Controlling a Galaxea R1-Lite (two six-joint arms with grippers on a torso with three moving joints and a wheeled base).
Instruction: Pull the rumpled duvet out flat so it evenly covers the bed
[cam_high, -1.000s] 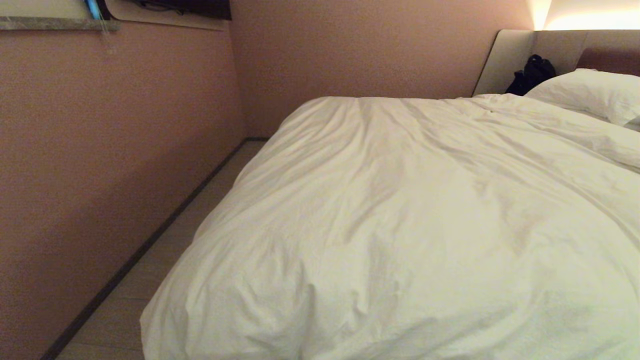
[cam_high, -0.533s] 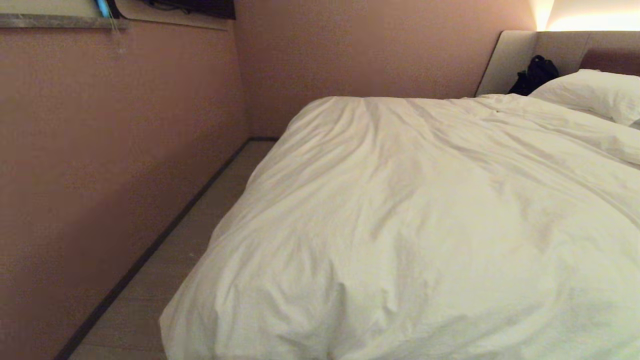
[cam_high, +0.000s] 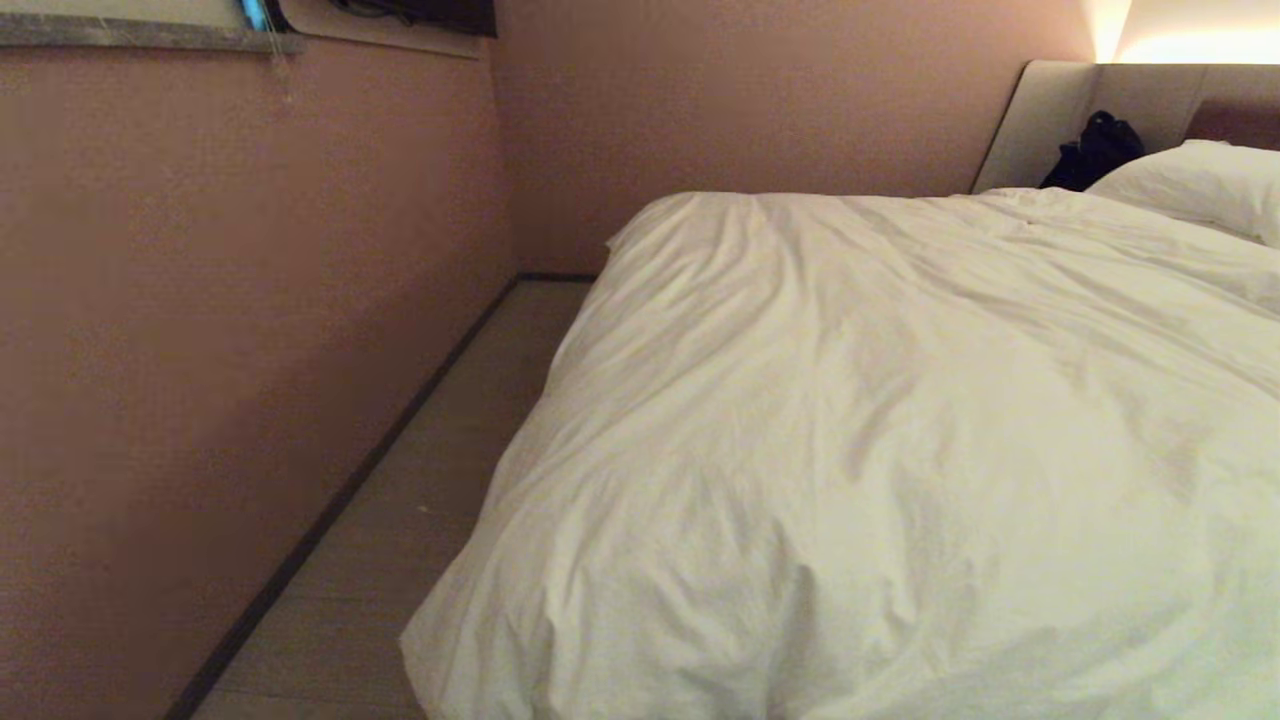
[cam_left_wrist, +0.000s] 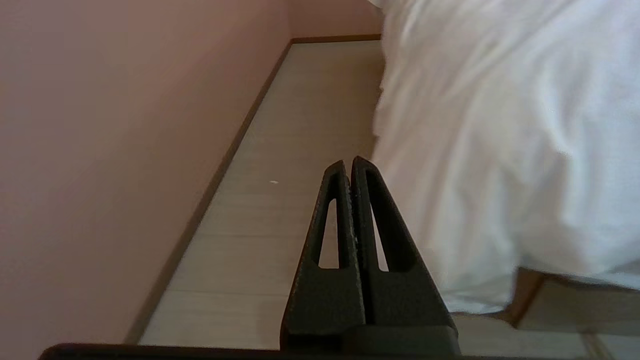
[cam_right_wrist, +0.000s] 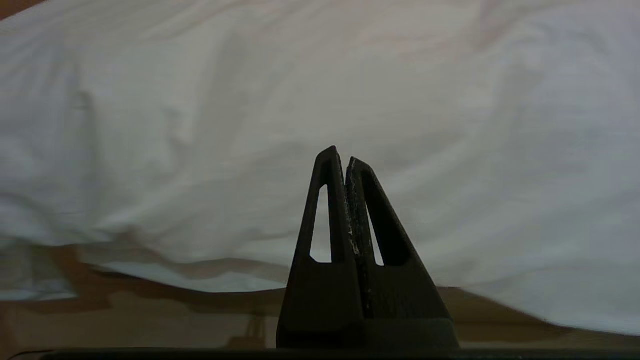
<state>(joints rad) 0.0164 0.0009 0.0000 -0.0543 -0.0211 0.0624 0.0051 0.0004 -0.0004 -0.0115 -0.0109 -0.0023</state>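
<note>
Both claws pinched together, empty — left gripper (cam_left_wrist: 348, 167) beside duvet (cam_high: 880, 450) corner edge, nearer; right gripper (cam_right_wrist: 340, 157) facing its overhang.

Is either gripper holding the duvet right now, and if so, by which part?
Nothing is held. The left gripper and right gripper are both shut and empty, short of the duvet.

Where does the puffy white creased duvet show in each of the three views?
Head view: the puffy white creased duvet fills the middle and right, draped over the bed.
Left wrist view: it fills the picture's right side, beside the shut left gripper.
Right wrist view: it spans nearly the whole picture, beyond the shut right gripper.
Shared landmark: the duvet's hanging lower edge; the pale floor strip links head and left wrist.
</note>
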